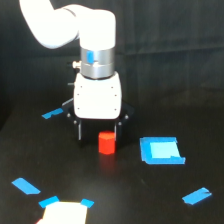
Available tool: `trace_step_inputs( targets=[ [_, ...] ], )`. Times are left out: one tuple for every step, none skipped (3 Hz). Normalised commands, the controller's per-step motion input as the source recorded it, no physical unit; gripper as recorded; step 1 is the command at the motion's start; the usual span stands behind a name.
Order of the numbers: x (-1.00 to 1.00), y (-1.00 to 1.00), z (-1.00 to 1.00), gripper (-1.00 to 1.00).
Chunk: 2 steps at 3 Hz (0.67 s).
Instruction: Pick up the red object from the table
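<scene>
red object (106, 143) between open pincer (98, 131) fingers.

Your white arm (67, 25) bends down from the exterior view's upper left, wrist vertical, and your gripper (98, 131) points straight down with its two dark fingers (79, 131) spread apart.
</scene>
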Motion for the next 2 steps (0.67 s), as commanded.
trace_step_inputs(
  targets=[
    [-0.03, 0.2, -0.4, -1.0],
    [0.04, 0.17, -0.72, -1.0]
  ],
)
